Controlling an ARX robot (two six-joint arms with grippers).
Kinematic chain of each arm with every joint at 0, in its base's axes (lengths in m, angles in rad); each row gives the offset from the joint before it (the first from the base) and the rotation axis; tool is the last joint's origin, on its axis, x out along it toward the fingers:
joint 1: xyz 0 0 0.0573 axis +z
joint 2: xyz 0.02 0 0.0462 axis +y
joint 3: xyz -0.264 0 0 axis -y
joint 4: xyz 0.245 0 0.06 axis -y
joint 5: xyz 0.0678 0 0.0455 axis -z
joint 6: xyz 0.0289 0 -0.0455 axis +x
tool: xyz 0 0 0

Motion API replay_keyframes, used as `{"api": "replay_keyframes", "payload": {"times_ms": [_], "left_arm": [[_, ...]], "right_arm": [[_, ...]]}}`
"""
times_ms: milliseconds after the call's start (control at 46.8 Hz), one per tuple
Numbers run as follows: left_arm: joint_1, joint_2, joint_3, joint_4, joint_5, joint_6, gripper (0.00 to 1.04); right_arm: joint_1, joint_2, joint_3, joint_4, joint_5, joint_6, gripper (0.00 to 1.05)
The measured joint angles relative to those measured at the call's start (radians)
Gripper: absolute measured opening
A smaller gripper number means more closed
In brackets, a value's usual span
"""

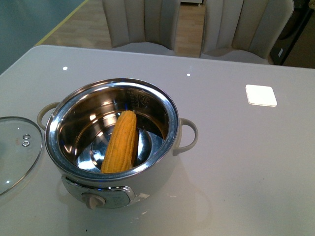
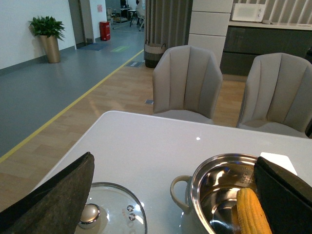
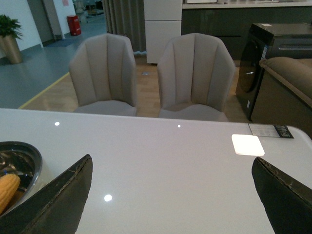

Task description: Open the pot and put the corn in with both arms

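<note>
The cream-white pot (image 1: pixel 147 184) stands open on the white table, its control knob facing me. The yellow-orange corn (image 1: pixel 120 142) lies inside the steel bowl, leaning tip-up against the wall. The pot (image 2: pixel 181 194) and corn (image 2: pixel 252 212) also show in the left wrist view, and the corn's tip (image 3: pixel 7 189) shows in the right wrist view. Neither arm shows in the front view. My left gripper (image 2: pixel 178 195) is open and empty, raised near the pot and lid. My right gripper (image 3: pixel 173 195) is open and empty over bare table to the right of the pot.
The glass lid (image 1: pixel 12 150) with steel rim lies flat on the table just left of the pot; it also shows in the left wrist view (image 2: pixel 109 214). A white square pad (image 1: pixel 261 95) lies at the far right. Two beige chairs (image 1: pixel 142 22) stand behind the table.
</note>
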Motion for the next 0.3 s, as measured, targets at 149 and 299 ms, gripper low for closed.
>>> {"api": "replay_keyframes", "payload": {"times_ms": [149,299], "left_arm": [[0.0,0.0,0.0,0.0,0.0,0.0,0.98],[0.0,0.0,0.0,0.0,0.0,0.0,0.98]], "right_arm": [[0.0,0.0,0.0,0.0,0.0,0.0,0.96],[0.0,0.0,0.0,0.0,0.0,0.0,0.96]]}}
